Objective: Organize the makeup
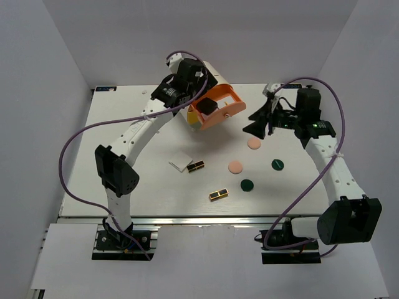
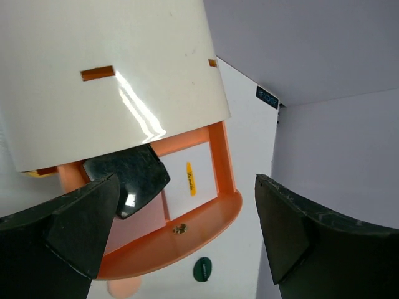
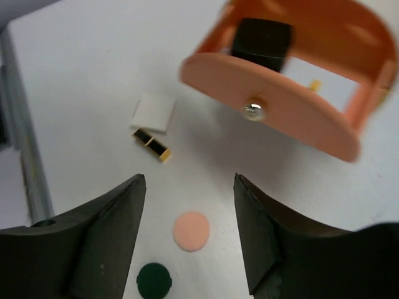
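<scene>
Fingers of my left gripper (image 2: 187,212) stand wide apart at the far middle of the table (image 1: 124,124), just in front of the cream cylinder (image 2: 112,75), whose orange drawer (image 1: 218,107) is pulled out. A black square piece (image 2: 128,180) lies inside that drawer. My right gripper (image 3: 190,184) hovers beside the drawer's rounded front, its fingers also spread with nothing between them. The rest of the makeup lies loose on the table's middle toward the near edge: two peach discs (image 1: 254,144) (image 1: 235,167), two dark green discs (image 1: 277,164) (image 1: 247,185), two black-and-gold palettes (image 1: 196,166) (image 1: 218,194), and a white card (image 1: 179,161) touching the farther palette.
</scene>
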Motion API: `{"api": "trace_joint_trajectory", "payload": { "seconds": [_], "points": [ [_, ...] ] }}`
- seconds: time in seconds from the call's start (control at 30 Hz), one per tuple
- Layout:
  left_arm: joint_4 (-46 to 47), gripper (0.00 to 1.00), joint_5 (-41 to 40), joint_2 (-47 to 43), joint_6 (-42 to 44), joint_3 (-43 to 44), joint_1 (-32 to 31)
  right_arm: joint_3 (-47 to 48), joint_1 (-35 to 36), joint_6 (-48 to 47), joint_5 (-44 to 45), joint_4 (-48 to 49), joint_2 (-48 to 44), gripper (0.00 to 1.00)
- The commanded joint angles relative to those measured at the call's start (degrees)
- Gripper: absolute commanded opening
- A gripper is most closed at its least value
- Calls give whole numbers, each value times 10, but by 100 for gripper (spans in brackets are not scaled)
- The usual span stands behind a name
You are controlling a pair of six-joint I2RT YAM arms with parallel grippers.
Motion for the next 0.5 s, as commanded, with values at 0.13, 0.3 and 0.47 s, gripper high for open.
{"api": "trace_joint_trajectory", "payload": {
  "seconds": [0.13, 0.3, 0.47],
  "points": [
    [5, 98, -43, -191, 96, -142, 36, 62, 234, -283, 81, -204, 34, 64],
    [17, 98, -24, -365, 85, -389, 110, 54, 412, -182, 301, -150, 133, 66],
    [-38, 98, -72, -530, 67, -503, 143, 164, 488, -22, 453, -151, 251, 89]
  ]
}}
